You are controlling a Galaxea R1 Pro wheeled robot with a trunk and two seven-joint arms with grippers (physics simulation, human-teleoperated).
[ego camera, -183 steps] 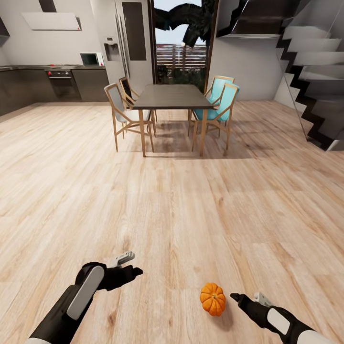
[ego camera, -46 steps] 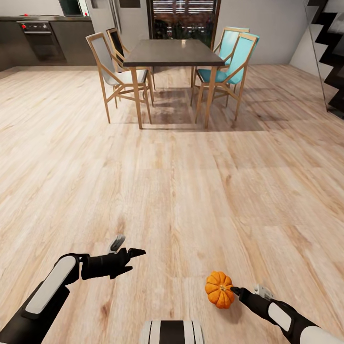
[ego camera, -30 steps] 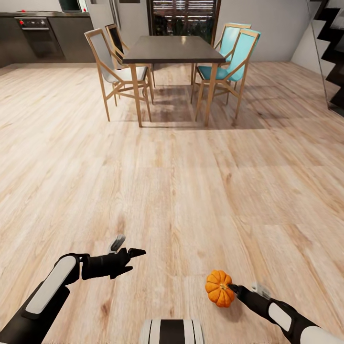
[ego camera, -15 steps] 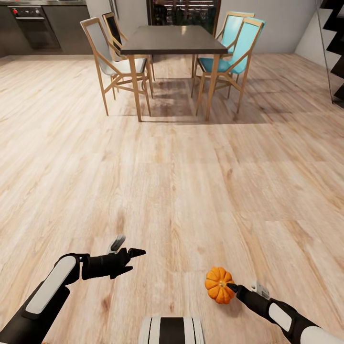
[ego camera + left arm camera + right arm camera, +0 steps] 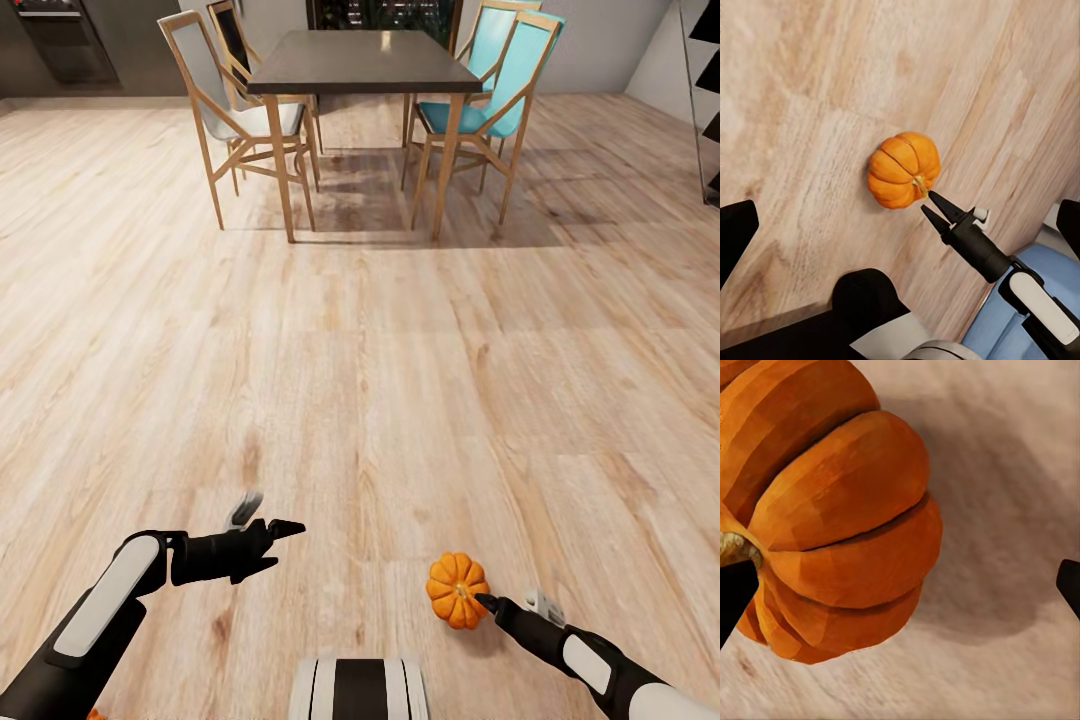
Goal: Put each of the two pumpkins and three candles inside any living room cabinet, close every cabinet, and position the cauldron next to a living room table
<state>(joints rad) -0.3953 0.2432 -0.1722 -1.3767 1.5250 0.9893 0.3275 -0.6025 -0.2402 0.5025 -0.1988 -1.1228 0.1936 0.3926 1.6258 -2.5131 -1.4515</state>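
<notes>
Close beneath the head camera, the right gripper reaches forward with its dark fingertips at the stem of a small ribbed orange pumpkin. The left wrist view shows those two tips spread open, one of them at the stem, touching or just beside it, while the pumpkin still rests on the floor. I judge the gripper to be still open and empty, though the contact itself is too small to confirm. In the right wrist view the pumpkin sits far to one side of the finger line, not centred between the tips.

That is the main risk: not yet held, the pumpkin could be pushed aside if the base turns or the fingers close, and a round body would roll away across the plank floor.

Level with it on the other side, the left gripper hangs empty with its fingers spread, so it offers no support underneath.

Farther off stands the tall dark dining table with wooden chairs, two of them teal. Driving straight on could bring the arms near those legs, and no living-room cabinet is in sight, so a long carry likely remains.
</notes>
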